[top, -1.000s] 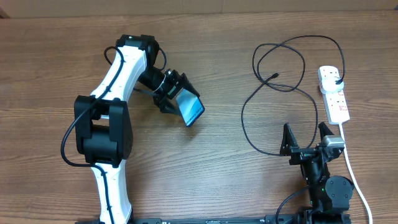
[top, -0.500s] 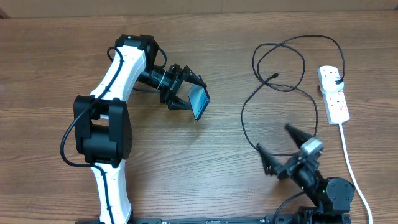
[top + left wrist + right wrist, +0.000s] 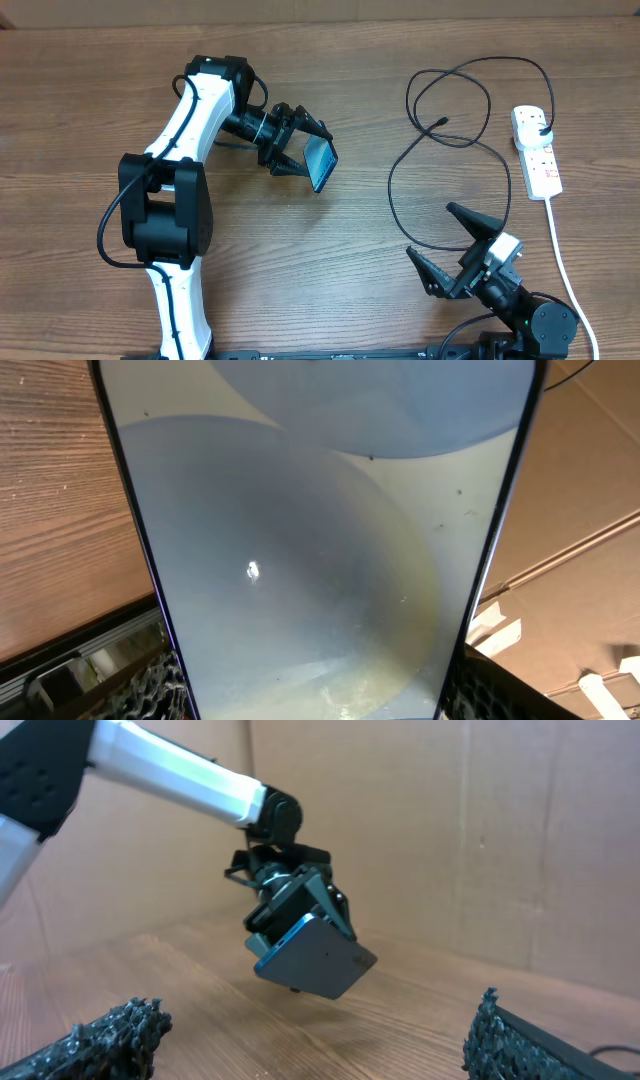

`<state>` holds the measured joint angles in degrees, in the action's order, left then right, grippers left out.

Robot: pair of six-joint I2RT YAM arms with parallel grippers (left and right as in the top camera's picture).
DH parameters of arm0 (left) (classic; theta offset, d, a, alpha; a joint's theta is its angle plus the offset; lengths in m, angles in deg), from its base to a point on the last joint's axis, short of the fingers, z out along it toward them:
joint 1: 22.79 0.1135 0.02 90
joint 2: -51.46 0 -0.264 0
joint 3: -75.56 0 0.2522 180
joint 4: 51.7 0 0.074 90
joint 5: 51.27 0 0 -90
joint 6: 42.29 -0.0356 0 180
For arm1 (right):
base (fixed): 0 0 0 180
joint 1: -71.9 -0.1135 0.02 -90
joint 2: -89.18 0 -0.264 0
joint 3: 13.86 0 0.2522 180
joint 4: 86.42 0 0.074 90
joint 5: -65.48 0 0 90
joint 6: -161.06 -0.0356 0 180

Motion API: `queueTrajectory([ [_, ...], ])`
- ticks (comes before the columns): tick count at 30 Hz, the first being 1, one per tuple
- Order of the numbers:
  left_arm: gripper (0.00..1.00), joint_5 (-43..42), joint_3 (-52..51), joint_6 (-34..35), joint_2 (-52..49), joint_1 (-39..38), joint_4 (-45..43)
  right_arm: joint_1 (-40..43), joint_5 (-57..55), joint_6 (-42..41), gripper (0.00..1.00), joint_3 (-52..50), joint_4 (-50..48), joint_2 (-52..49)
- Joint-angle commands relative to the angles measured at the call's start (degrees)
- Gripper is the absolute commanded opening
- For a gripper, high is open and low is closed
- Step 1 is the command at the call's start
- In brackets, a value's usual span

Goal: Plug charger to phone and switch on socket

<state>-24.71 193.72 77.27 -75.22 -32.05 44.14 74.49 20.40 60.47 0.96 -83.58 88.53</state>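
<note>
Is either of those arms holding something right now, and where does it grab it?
The left gripper holds the phone, lifted off the table, pinched across its long edges near one end. The right gripper is open and empty.

Overhead stares straight down on the whole table (image 3: pixel 60 100). Left wrist camera's right up against the phone (image 3: pixel 300 560); right wrist eyes that same phone low, from across.

One phone (image 3: pixel 322 165), one charger (image 3: pixel 390 190), one socket (image 3: pixel 543 166) with one white cord (image 3: pixel 556 240), and two hands: left hand (image 3: pixel 311 152), right hand (image 3: pixel 431 231).
</note>
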Motion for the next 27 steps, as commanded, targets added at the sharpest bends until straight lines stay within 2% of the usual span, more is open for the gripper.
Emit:
queueTrajectory([
  [1,0.64,-2.4,1.6,-1.3,0.1,0.3,0.2,0.0,-2.9,-6.0,1.00,2.7,0.3,-1.9],
  [4,0.64,-2.3,1.6,-1.3,0.1,0.3,0.2,0.0,-2.9,-7.5,1.00,6.4,1.1,-6.9],
  [9,0.65,-2.1,1.6,-1.3,0.1,0.3,-0.1,0.0,-1.8,-7.5,1.00,21.7,1.9,-26.3],
  [11,0.65,-2.2,1.6,-1.3,0.1,0.3,-0.3,0.0,1.7,-9.6,1.00,30.2,5.3,-34.7],
  [13,0.65,-2.2,1.6,-1.3,0.1,0.3,-0.3,0.0,8.0,-15.9,1.00,35.8,6.3,-40.2],
  [15,0.65,-2.2,1.6,-1.3,0.1,0.3,-0.3,0.0,19.6,-28.1,1.00,41.0,4.6,-46.6],
  [19,0.65,-2.2,1.6,-1.4,0.1,0.3,-0.3,0.0,30.4,-43.3,1.00,41.9,2.0,-54.1],
  [22,0.65,-2.2,1.6,-2.5,0.1,0.3,-0.3,0.0,20.5,-45.4,1.00,41.9,-2.3,-59.0],
  [24,0.65,-2.2,1.6,-2.9,0.1,0.3,-0.3,-0.9,19.1,-45.3,1.00,42.0,-5.1,-61.0],
  [27,0.66,-2.2,1.6,-2.8,0.1,0.3,-0.5,-6.0,10.6,-41.9,1.00,42.9,-3.1,-61.7],
])
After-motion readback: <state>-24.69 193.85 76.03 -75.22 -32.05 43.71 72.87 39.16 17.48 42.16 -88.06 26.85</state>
